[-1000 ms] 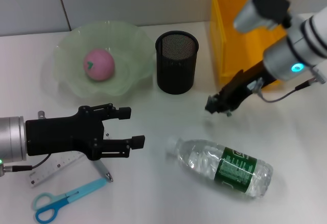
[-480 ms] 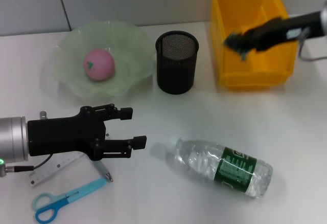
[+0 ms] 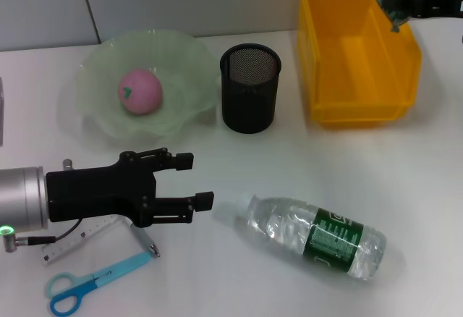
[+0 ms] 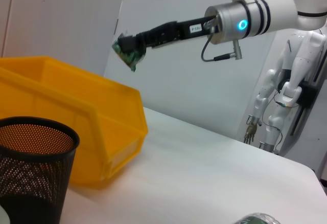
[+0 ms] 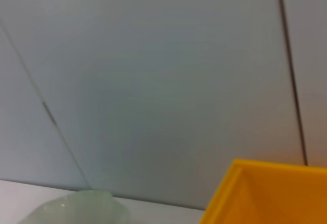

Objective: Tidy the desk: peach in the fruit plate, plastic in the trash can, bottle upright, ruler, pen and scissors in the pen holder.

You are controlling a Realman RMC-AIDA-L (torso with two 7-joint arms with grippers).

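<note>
The pink peach [image 3: 139, 91] lies in the pale green fruit plate [image 3: 94, 125]. High over the far right rim of the yellow trash can [image 3: 358, 107], my right gripper [image 3: 391, 4] is shut on a crumpled green piece of plastic [image 4: 126, 54]. My left gripper [image 3: 195, 179] hovers open over the desk [image 3: 239, 165], left of the bottle [image 3: 318, 236], which lies on its side. Under the left arm lie the ruler [image 3: 72, 241], the pen [image 3: 147, 243] and the blue scissors [image 3: 87, 286]. The black mesh pen holder [image 3: 249, 89] stands empty between plate and bin.
The trash can [image 4: 76, 132] and pen holder [image 4: 30, 183] stand close together in the left wrist view. A grey wall runs behind the desk. Bare desk surface lies to the right of the bottle and in front of the bin.
My right gripper rose from the desk near the bottle and swung back and right, across the trash can to its far right rim. The left gripper edged slightly right.
</note>
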